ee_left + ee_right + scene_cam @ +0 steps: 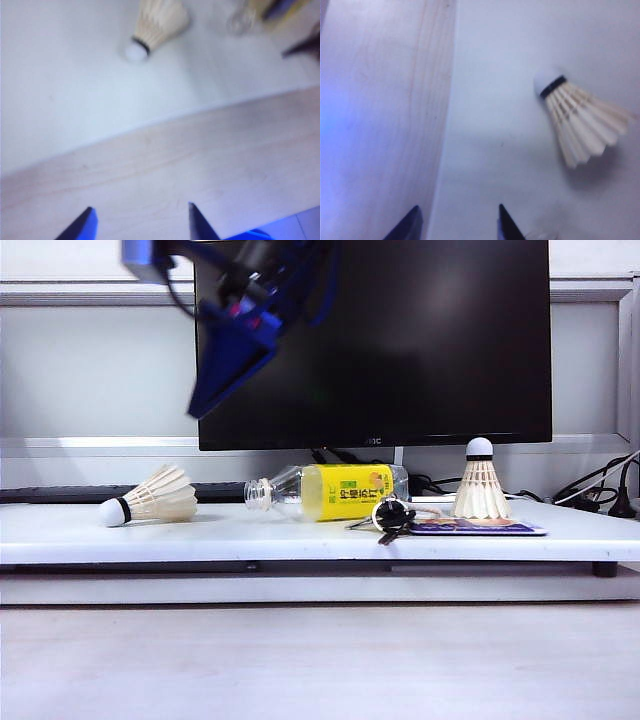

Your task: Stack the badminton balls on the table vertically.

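Lying sideways at left on table: one ball; standing upright at right, tip up: second ball; bottle and keys between; left gripper open, empty; right gripper open, empty, above the lying ball.

Two badminton balls sit on the worktop: one lying on its side, one standing upright. There is one yellow-labelled bottle, one bunch of keys, one monitor behind.
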{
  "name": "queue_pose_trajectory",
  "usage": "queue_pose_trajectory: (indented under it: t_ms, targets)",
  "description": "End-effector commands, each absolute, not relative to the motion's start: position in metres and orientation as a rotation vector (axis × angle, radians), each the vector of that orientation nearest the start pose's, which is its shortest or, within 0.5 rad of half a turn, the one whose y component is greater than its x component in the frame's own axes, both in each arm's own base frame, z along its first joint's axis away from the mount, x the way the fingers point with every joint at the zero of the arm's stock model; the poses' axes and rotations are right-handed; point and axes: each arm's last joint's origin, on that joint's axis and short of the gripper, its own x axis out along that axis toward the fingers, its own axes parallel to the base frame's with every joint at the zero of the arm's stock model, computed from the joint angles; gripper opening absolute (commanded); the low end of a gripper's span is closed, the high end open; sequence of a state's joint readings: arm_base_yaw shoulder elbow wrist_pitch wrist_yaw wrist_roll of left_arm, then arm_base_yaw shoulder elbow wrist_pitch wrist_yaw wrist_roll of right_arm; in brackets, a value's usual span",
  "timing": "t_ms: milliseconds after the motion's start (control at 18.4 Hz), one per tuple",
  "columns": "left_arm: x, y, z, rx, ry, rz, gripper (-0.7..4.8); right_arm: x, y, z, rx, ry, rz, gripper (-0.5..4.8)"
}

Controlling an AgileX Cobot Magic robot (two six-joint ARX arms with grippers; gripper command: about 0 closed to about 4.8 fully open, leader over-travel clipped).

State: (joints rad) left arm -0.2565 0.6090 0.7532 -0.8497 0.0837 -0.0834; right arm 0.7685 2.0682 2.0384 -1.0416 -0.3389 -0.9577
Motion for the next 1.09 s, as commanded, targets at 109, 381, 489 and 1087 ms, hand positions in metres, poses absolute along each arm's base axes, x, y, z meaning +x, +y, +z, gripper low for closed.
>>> queue_pose_trajectory:
  t_ms: [109,381,489,1087]
  targets:
    - [0.108,-0.031,0.286,-0.021,0.704,-0.294,2.47,0.307,0.338,0.296,-1.083,0.402,1.447,1.98]
    - [0.104,-0.027,0.283,0.037,0.733,-0.224,2.47,0.319,0.358,0.283,-1.129,0.269,1.374,1.98]
    - [0.1,-0.024,0.28,0.09,0.772,-0.157,2.47,0.324,0.364,0.278,-1.165,0.182,1.373,1.98]
    - [0.09,-0.023,0.28,0.08,0.787,-0.204,2.47,0.34,0.382,0.231,-1.278,0.119,1.41,1.98]
